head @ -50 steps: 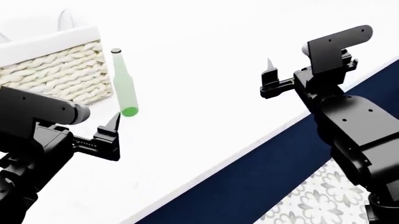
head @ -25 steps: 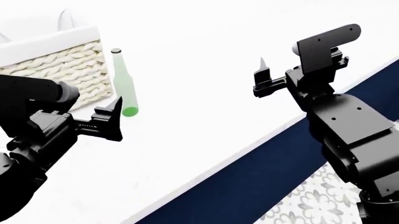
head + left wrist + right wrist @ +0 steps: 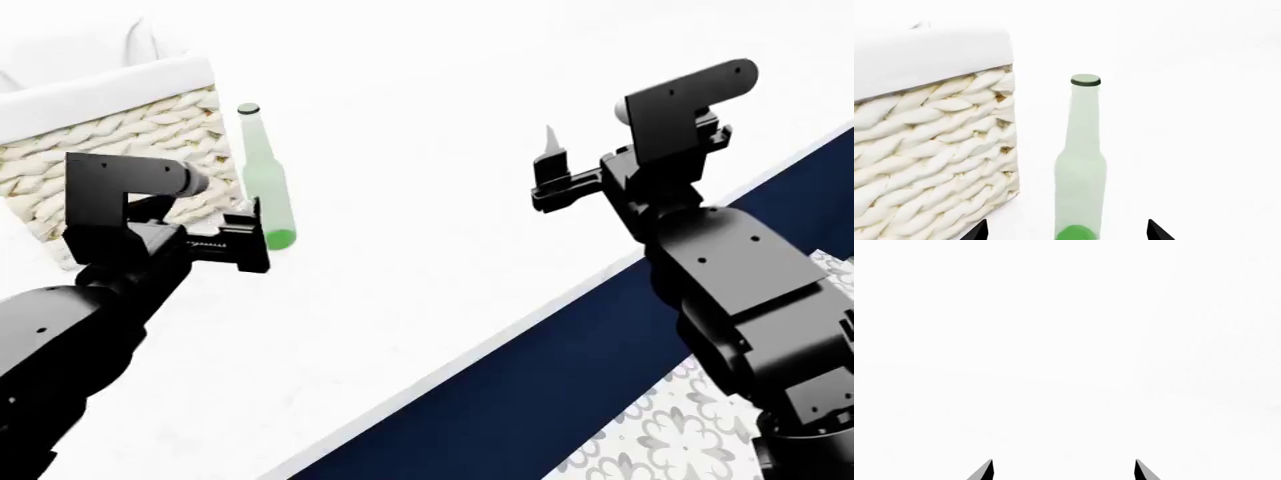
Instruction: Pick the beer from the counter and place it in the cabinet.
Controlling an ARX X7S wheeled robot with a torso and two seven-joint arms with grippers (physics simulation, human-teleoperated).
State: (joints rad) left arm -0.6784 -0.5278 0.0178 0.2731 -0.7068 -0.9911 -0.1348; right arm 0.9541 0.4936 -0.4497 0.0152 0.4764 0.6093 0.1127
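The left gripper (image 3: 1064, 232), its jaws spread wide, faces the beer (image 3: 1080, 165), which stands upright on the white counter (image 3: 441, 250) just beside a woven basket (image 3: 934, 165), while the right gripper (image 3: 1063, 470), also parted and empty, hangs well apart over bare counter.
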